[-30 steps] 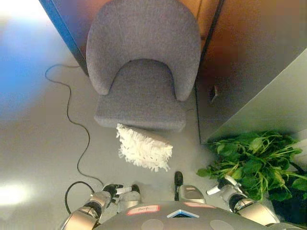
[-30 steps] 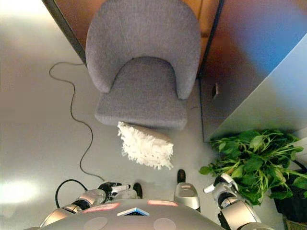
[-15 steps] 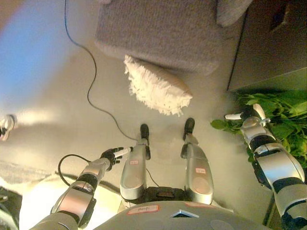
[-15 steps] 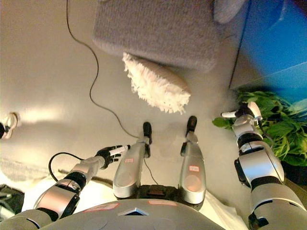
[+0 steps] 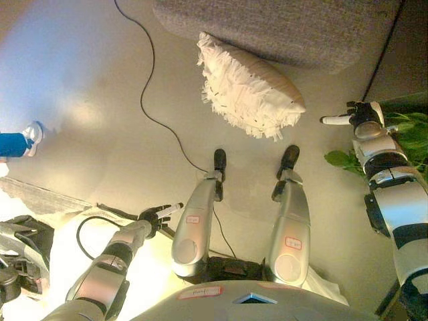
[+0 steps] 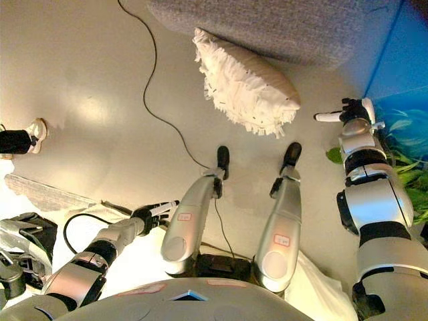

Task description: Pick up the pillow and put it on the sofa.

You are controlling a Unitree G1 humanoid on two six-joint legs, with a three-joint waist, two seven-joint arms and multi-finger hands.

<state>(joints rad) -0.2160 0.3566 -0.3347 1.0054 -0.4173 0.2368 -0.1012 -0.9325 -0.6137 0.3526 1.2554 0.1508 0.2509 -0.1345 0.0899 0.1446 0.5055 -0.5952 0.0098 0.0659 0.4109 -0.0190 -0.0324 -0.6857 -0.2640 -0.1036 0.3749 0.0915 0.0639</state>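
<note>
A: Shifted upward in the picture since a moment ago, the whole view only; pillow [image 5: 251,87] unmoved against the sofa [image 5: 281,27], same tilt, same spot at the foot of the sofa's front.

B: Agreed. Looks how, up close?

A: Rectangular, plump, one face shaggy with long white fringe, the other face smooth and cream. Lies on the floor [image 5: 87,87], upper edge leaning on the sofa's front, touching it.

B: And the sofa itself?

A: Grey, coarse woven cloth, rounded front edge. Cut off by the top of the view.

B: Hands?

A: Left hand [image 5: 158,215] well away from the sofa, low over the floor, fingers spread and straight, holding nothing. Right hand [image 5: 361,115] off the sofa's right corner, relaxed, one white-tipped finger stretched out towards the pillow, apart from it, holding nothing.

B: Anything else near the sofa?

A: Thin black cord [image 5: 150,87] snaking over the smooth, glossy grey floor left of the sofa. Green leafy plant [image 5: 409,134] to the sofa's right. Far to the left, a person's white shoe [image 5: 33,132].

B: Counts?

A: One pillow, one sofa, one cord, one plant, one shoe, two hands.
</note>
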